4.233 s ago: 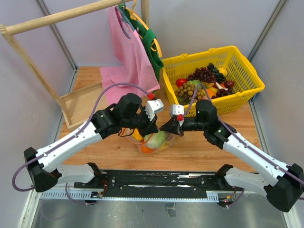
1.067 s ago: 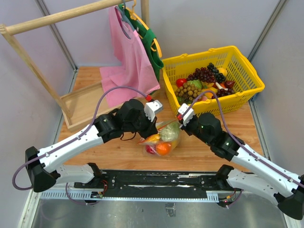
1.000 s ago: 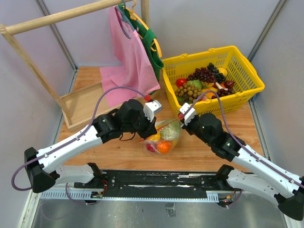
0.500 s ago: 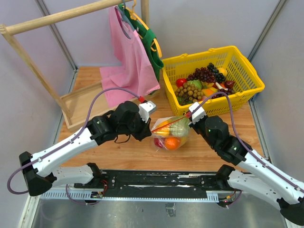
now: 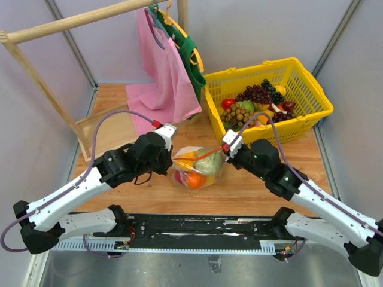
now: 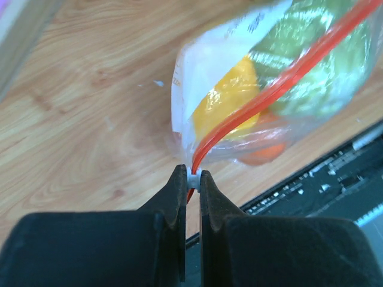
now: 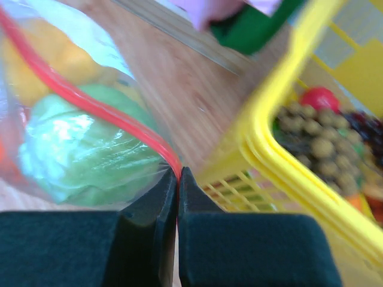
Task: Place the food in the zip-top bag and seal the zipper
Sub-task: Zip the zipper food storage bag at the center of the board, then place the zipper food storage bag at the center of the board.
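On the counter [image 5: 251,191] the zip-top bag [image 5: 182,156] sits between the arms with the food [image 5: 194,179] inside. The left fingers [image 6: 173,203] pinch the white slider tab [image 6: 192,178], and the right fingers [image 7: 158,203] are pressed together on the far end of the zipper [image 5: 205,155]. To finish the seal well, the right end should probably stay anchored and the strip taut while the slider runs straight along it, without tipping the bag. Behind stands the yellow basket [image 5: 311,101]. Compared with half a second ago, the bag and both grips sit further left; four seconds ago the fingers met over the bag.
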Controlling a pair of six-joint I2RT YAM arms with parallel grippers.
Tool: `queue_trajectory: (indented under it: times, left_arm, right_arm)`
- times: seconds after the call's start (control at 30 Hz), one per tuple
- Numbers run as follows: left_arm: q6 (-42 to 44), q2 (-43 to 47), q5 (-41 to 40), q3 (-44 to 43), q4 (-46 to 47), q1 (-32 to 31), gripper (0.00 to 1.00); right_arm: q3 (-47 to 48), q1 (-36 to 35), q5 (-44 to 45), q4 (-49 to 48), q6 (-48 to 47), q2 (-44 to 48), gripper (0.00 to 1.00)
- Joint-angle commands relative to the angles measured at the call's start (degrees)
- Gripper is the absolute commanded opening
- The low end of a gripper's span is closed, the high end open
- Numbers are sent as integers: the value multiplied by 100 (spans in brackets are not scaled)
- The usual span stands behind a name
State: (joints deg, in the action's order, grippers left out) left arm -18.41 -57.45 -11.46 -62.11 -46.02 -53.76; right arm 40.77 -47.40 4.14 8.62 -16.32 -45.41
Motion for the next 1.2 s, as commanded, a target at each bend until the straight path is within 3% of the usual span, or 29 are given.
queue_trajectory:
  times: [0.0,0.17,0.37,0.53,0.7,0.77,0.97,1.17]
  left_arm:
    - [-629,353,-1531,76,-26,-21,0]
    - [-1383,799,-2529,549,172,-12,0]
    - [-1742,700,-2551,815,405,406,0]
    - [-1645,542,-1563,959,815,1440,0]
    - [-1631,209,13,1350,1333,2479,0]
    - [-1720,26,441,1510,1424,2674,0]
    - [-2053,-18,712,1864,1208,2717,2]
    - [-2272,1004,69,1735,711,2721,20]
  right_arm:
    - [598,38,-1616,-760,-47,-642,1]
    - [1297,-8,-1966,-586,168,-1584,3]
    - [1518,-15,-1035,-645,419,-1865,39]
    - [1399,-4,-270,-426,415,-1303,66]
    - [1207,181,824,197,473,-475,80]
    - [1185,308,1160,551,528,-229,100]
    - [1026,428,2042,1243,544,442,98]
    - [751,431,2848,1372,521,1128,98]
